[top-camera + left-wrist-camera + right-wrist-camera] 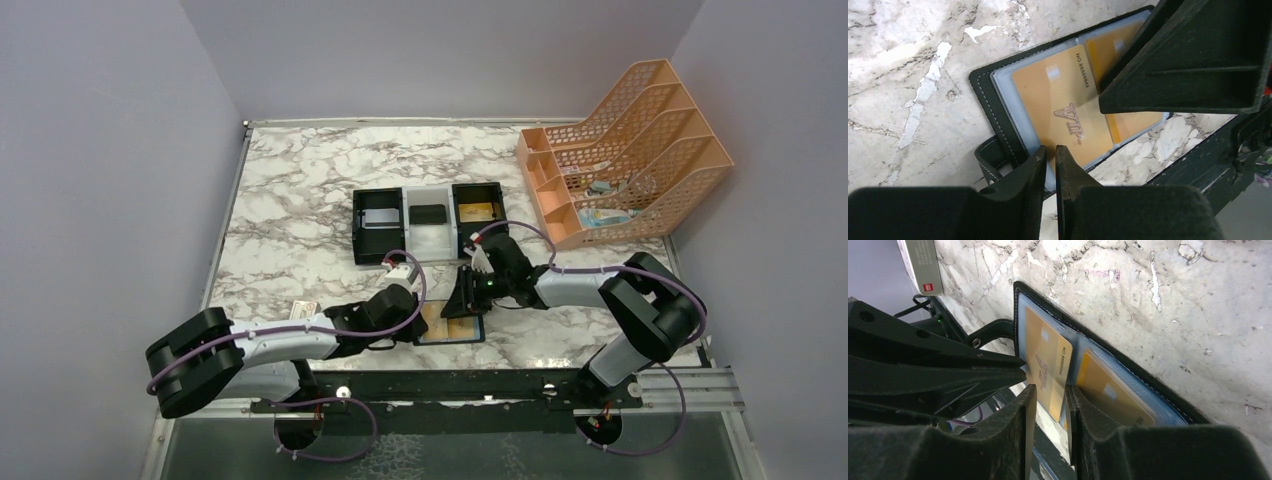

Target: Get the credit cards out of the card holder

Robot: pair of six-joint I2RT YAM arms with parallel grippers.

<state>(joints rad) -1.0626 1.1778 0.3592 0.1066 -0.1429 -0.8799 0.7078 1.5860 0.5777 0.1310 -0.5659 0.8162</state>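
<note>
Cards of this sort look light, thin and stiff, with slick faces. I judge the safe hold to be a pinch across both faces at a free edge, pulling flat along the pocket rather than bending the card upward. The card holder (452, 326) lies open on the bench (903, 65) near its front edge, between the two arms. Its clear pockets look soft and a little clingy. The holder itself seems light enough to drag along with a card unless it is pinned.

One gold card (1058, 100), marked VIP, sits askew and partly out of the pocket on the strap (990, 155) side. Its near edge reaches toward the left gripper (1050, 150). Those jaws stand almost together with that edge at their tips; whether they bite it I cannot tell.

A second gold card (1110, 390) is seated deep in the other pocket, with little free edge to take. The right gripper (1048, 397) has its jaws parted, grasping nothing I can see. Its tips are down by the fold of the holder, which would serve to pin it.
</note>
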